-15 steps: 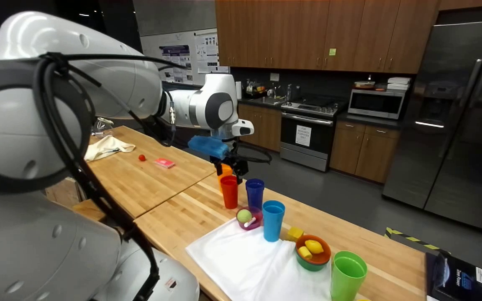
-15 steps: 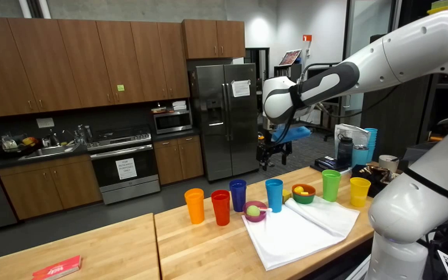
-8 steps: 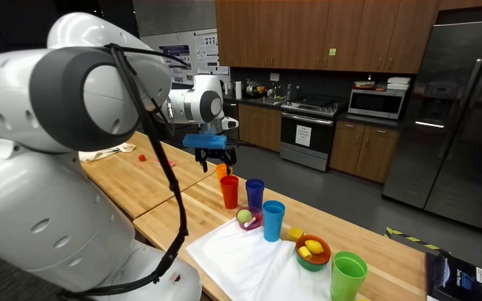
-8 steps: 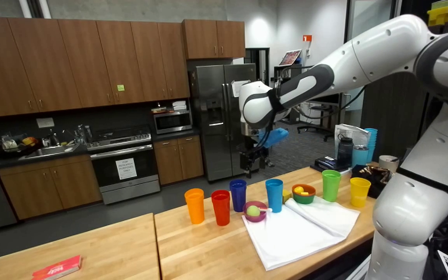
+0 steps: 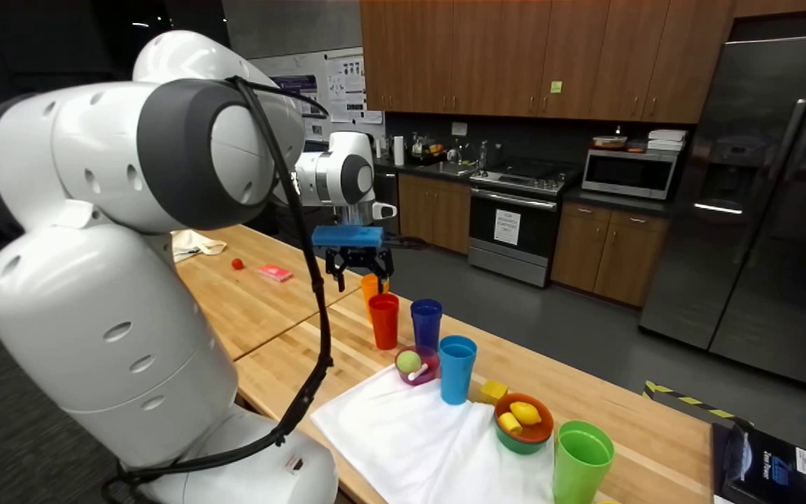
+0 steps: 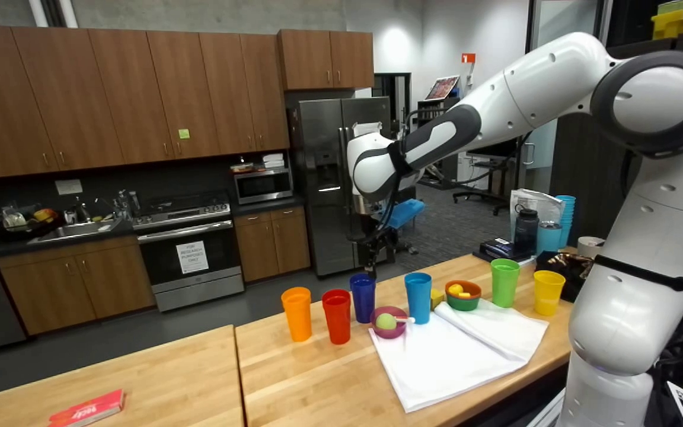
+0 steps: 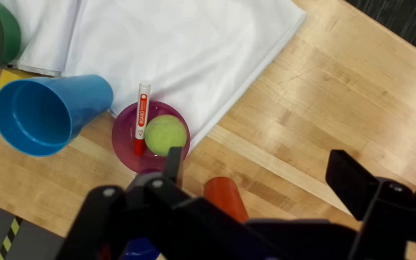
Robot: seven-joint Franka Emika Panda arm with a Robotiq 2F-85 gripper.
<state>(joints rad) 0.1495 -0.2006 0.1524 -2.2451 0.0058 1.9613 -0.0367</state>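
My gripper [image 7: 256, 160] is open, its fingers wide apart with nothing held between them. It hangs above the cups in both exterior views. In the wrist view the red cup [image 7: 225, 198] shows partly behind the gripper, below the gap. Under the left finger [image 7: 174, 162] lies the purple bowl [image 7: 123, 146], holding a green ball [image 7: 165, 133] and a white-and-red marker [image 7: 142, 112]. The dark blue cup [image 7: 141, 250] is mostly hidden by the gripper there. An orange cup [image 6: 297, 314] stands beside the red one. A light blue cup [image 7: 89, 95] is near the bowl.
A white cloth [image 6: 454, 362] covers part of the wooden table. Further along are a yellow block [image 5: 493, 390], a green-and-orange bowl [image 5: 523, 441] with yellow items, a green cup [image 6: 504, 284] and a yellow cup [image 6: 548, 293]. A pink box [image 6: 88, 409] lies on the adjoining table.
The gripper has swung left in both exterior views and turned about its own axis; it also sits lower in one of them. Its jaws stayed open. The cups, bowls and cloth have not moved.
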